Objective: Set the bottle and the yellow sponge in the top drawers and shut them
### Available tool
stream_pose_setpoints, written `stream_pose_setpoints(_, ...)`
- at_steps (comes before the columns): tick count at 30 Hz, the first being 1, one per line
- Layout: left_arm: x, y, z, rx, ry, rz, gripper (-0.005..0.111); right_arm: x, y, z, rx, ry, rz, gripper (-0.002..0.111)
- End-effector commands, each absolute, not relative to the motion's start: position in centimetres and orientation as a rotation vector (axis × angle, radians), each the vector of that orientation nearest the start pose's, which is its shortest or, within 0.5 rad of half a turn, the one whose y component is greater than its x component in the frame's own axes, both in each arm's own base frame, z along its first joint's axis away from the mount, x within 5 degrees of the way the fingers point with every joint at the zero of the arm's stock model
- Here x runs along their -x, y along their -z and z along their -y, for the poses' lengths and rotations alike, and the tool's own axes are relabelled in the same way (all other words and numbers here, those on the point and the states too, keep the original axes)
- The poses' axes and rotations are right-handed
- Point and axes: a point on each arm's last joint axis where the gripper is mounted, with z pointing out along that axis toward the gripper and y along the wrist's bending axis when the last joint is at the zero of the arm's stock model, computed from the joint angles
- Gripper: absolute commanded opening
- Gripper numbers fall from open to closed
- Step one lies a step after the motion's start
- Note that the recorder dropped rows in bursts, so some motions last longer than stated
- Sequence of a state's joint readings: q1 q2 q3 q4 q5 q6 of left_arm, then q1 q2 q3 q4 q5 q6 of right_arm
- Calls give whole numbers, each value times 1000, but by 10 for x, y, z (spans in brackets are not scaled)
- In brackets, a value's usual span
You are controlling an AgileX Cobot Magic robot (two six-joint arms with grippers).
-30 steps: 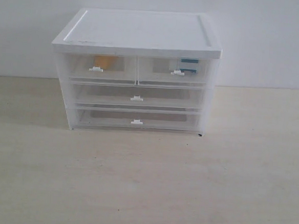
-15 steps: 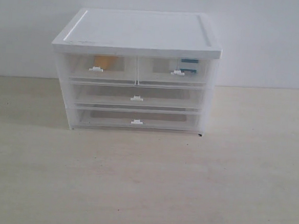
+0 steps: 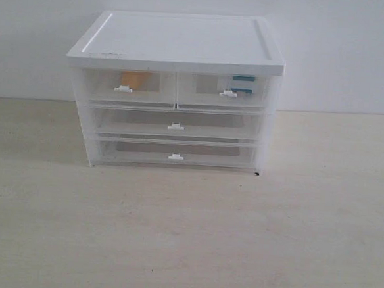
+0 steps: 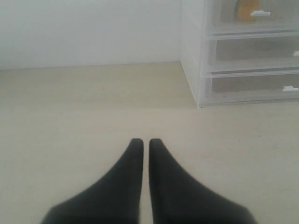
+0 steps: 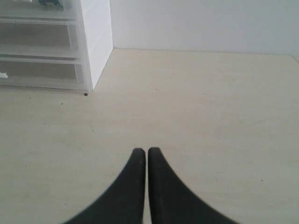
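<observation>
Desk [image 3: 185, 236] carrying white cabinet [image 3: 179, 41] at far centre. Top drawers [image 3: 149, 95] sitting pushed in. Yellow sponge [image 3: 132, 79] lying inside left one, bottle [image 3: 243, 84] inside right one. Left claw [image 4: 141, 142], right claw [image 5: 140, 151] hovering over desk, tips narrow, nearly touching, gripping nothing.

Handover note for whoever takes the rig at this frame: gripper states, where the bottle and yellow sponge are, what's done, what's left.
Left gripper: shut, empty, well above the table, apart from the cabinet.
Right gripper: shut, empty, also apart from the cabinet.
Yellow sponge: inside the top left drawer, visible through its clear front.
Bottle: inside the top right drawer.
Done: both things are stowed, and both top drawers look pushed in level with the cabinet front.
Left: nothing apparent. At most, check that the drawers are fully seated.
</observation>
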State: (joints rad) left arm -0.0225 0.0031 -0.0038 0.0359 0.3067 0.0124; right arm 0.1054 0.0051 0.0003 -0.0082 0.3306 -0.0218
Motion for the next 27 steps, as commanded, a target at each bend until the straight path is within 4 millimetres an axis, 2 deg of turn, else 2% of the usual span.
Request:
stream_pose_setpoints(1,-54,-185,0,-50,-22,-1792,4,-54,-184,-5,129,-38,-1802,0)
stream_pose_setpoints(27,-54,-185,0,-50,-22,-1792,4,-53,-183,-5,126,-42,-1819,0)
